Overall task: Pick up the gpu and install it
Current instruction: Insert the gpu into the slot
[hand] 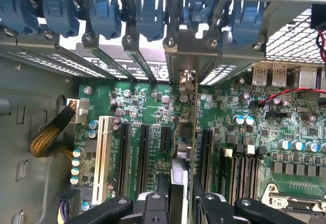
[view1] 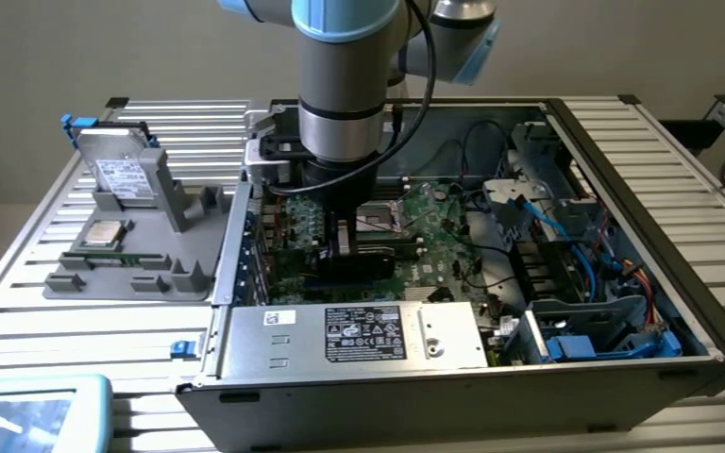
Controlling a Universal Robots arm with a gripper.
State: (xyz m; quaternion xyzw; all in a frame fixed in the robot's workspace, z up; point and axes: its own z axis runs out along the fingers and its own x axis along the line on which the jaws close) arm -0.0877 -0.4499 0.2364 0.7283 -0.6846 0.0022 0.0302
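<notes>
Gripper: the gripper (hand: 179, 203) is reaching down inside the open computer case (view1: 615, 377), its fingers (hand: 153, 208) closing narrowly on the gpu (hand: 179, 183).
Gpu: standing on edge over the motherboard (hand: 142, 102), between black expansion slots (hand: 125, 152); whether it is seated cannot be told.
Around the case: blue latches (hand: 107, 10) lining its rear wall; a braided cable (hand: 48, 137) lying beside the motherboard.
Outside the case: a grey tray (view1: 136, 264) is holding a silver drive (view1: 124, 175) and a processor chip (view1: 107, 233).

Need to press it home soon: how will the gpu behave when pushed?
The gpu, held edge-on in the gripper, is a thin card: likely stiff lengthwise, yet apt to tilt sideways. Standing over the motherboard slots, it probably tolerates little skew.
</notes>
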